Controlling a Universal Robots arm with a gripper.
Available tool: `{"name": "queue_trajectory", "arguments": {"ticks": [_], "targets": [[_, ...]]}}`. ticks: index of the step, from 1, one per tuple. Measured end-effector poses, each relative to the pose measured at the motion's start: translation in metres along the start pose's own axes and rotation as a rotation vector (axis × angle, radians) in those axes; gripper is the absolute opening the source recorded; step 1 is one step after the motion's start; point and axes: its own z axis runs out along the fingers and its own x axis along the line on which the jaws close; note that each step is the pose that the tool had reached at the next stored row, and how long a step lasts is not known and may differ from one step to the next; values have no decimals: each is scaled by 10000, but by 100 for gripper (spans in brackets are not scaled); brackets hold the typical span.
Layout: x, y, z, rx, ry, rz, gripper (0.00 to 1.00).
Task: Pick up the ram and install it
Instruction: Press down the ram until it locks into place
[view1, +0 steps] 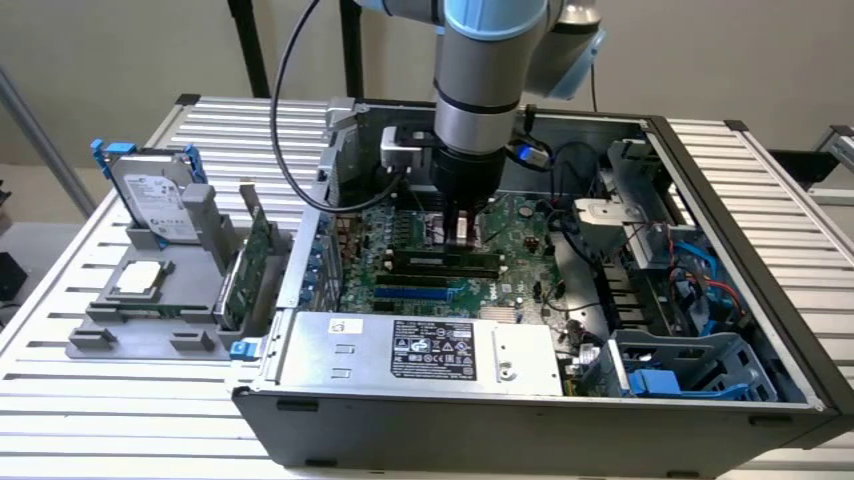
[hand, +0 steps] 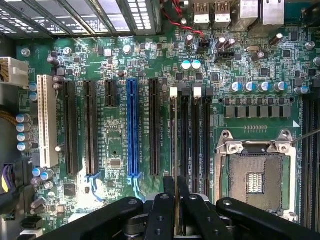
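Observation:
My gripper (view1: 463, 232) hangs straight down inside the open computer case (view1: 747, 180), just above the motherboard (view1: 400, 225). In the wrist view the gripper (hand: 176, 184) is shut on the ram (hand: 175, 150), which shows edge-on as a thin greenish strip between the black fingers (hand: 162, 212). The strip runs in line with the outermost black memory slot (hand: 173, 125), the one nearest the long black expansion slot (hand: 154, 125), and reaches toward that slot's white latch (hand: 173, 92). Whether the ram touches the slot I cannot tell. Further memory slots (hand: 196, 130) lie beside it, toward the processor socket.
The open processor socket (hand: 255, 177) sits beyond the memory slots; a blue slot (hand: 132, 125) and a white slot (hand: 47, 120) lie on the other side. In the exterior view, a grey holder (view1: 147, 300) at the left carries a hard drive (view1: 151, 200), a silver chip (view1: 140, 280) and a green card (view1: 247, 270). The power supply (view1: 427, 350) covers the left and middle of the case front.

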Motion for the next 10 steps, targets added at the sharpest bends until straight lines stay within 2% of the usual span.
{"name": "queue_trajectory", "arguments": {"ticks": [6, 10], "targets": [[-21, 3, 12, 3, 11, 0, 0], [-22, 8, 28, 3, 43, 0, 0]]}}
